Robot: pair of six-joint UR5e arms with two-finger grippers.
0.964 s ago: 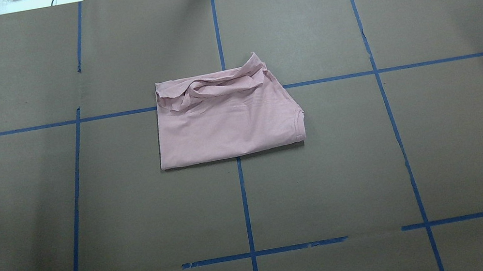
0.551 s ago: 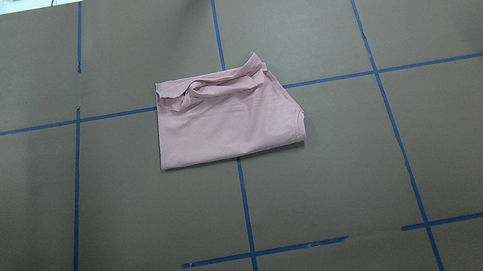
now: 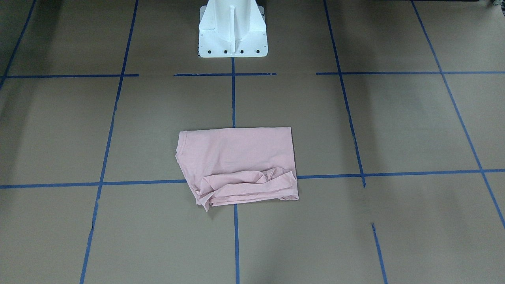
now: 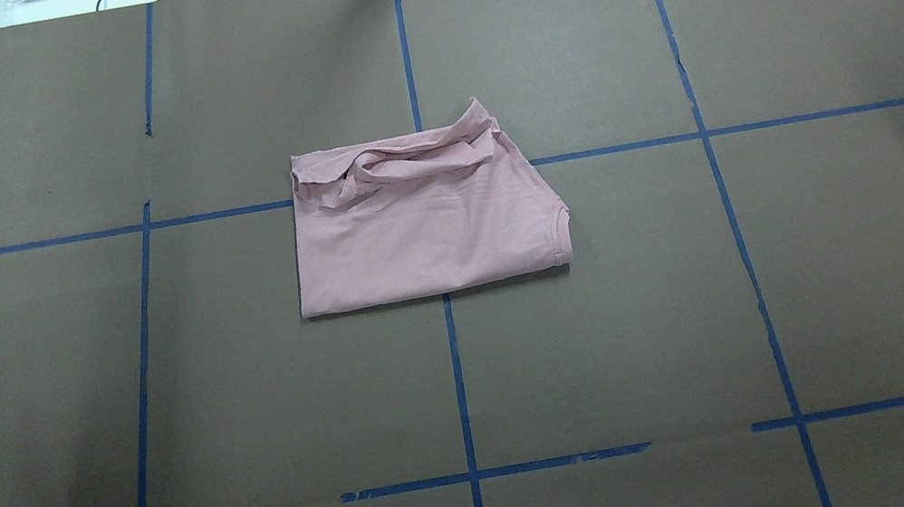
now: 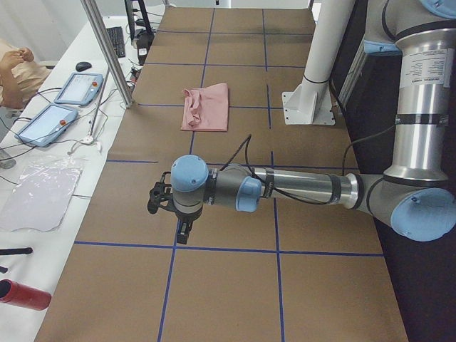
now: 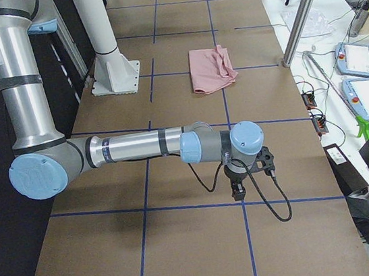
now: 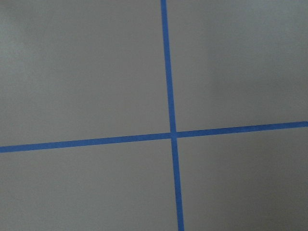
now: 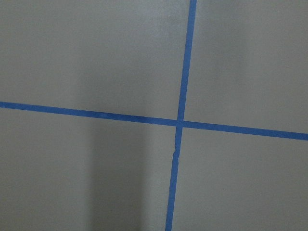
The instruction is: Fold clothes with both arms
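The pink T-shirt point(image 4: 424, 226) lay in the middle of the table point(image 4: 699, 304), folded into a flat packet of roughly rectangular shape. It covered the crossing of two blue tape lines point(image 4: 459, 381) and stood in line with the white base point(image 3: 232, 35) of the robot. Only plain pink cloth was on top, and no print could be seen. The side near the robot was straight and smooth. The far side was not tidy: a loose strip of cloth was bunched there in several wrinkles, and one small point of it stood out past the edge. At the near corner on the robot's right, a stitched hem curved around the corner.

Both arms were high over the table, far from the T-shirt. The left arm point(image 5: 299, 189) was stretched out at the left end of the table, and the right arm point(image 6: 138, 146) at the right end. The left claw point(image 5: 158, 199) and the right claw point(image 6: 232, 181) appeared only in the side views, so I cannot tell how far each was open. Nothing appeared to be in them. Each wrist camera showed only brown table and crossing blue tape
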